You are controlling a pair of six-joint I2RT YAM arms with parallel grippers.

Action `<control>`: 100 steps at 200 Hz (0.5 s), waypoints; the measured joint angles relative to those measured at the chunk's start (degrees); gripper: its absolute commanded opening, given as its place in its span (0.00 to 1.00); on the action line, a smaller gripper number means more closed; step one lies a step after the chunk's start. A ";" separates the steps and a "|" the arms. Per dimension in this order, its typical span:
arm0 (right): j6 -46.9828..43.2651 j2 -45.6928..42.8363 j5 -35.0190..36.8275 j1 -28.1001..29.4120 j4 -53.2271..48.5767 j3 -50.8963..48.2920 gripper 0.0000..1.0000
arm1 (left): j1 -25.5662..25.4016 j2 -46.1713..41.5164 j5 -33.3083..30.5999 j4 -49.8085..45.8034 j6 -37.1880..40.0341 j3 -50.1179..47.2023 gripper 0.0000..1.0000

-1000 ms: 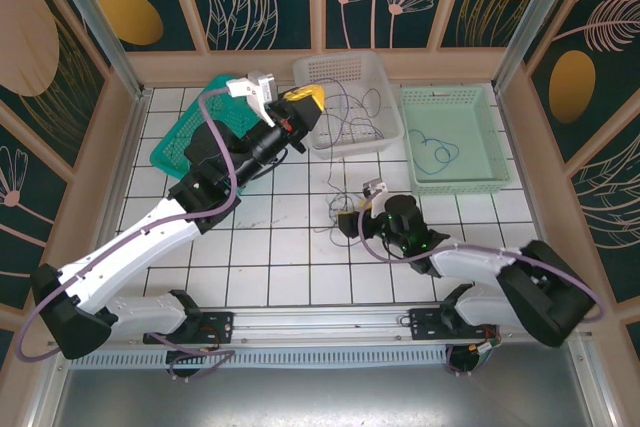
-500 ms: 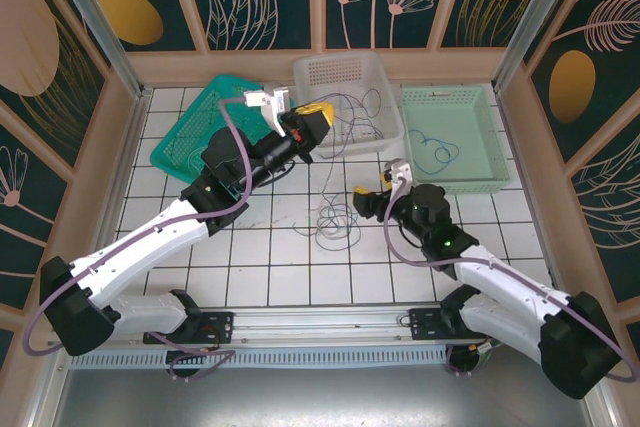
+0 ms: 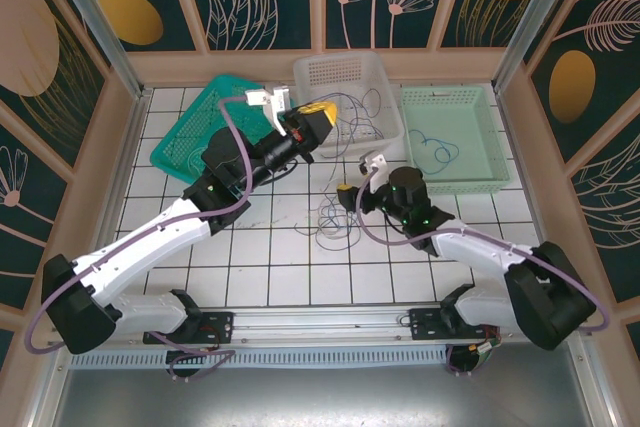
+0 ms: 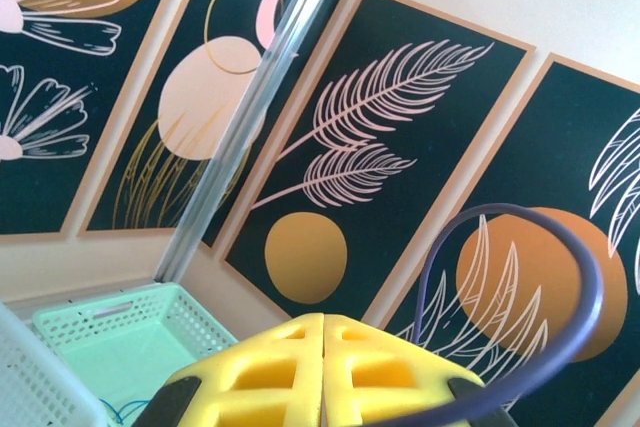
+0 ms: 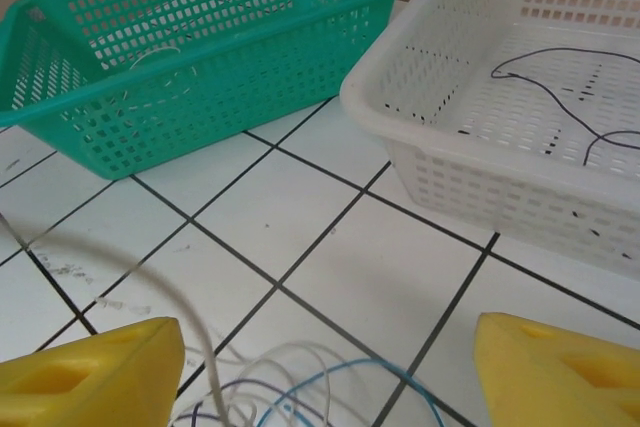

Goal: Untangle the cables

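My left gripper [image 3: 314, 119] hangs over the near rim of the white basket [image 3: 345, 75], its yellow pads [image 4: 290, 372] pressed together. I cannot tell whether a strand is caught between them. It sits where it was half a second ago, a little right of and nearer than its place a second ago.

My right gripper [image 3: 349, 194] has swung back to the left since half a second ago and is low over the cables [image 3: 335, 219], fingers [image 5: 90, 372] spread wide on either side of them, not touching. The cables lie as a loose heap of pale, dark and blue loops on the white tiled table [image 3: 260, 257], in front of the white basket, much as they lay half a second ago.

Dark strands [image 3: 357, 125] lie in the white basket. A blue cable [image 3: 437, 150] lies in the pale green basket [image 3: 455, 99].
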 measured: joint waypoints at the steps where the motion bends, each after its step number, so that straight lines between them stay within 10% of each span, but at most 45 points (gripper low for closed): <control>1: 0.04 0.20 -0.09 -0.02 0.09 0.11 0.68 | 0.00 0.02 0.04 0.02 -0.02 0.00 0.01; 37: 1.25 4.09 -1.99 -0.96 3.39 2.08 0.07 | 0.00 0.28 0.20 0.17 -0.37 -0.31 0.02; 100: 8.26 6.54 -3.76 -0.92 1.81 -2.45 0.00 | 0.00 -3.63 -7.23 -4.63 6.60 2.67 0.02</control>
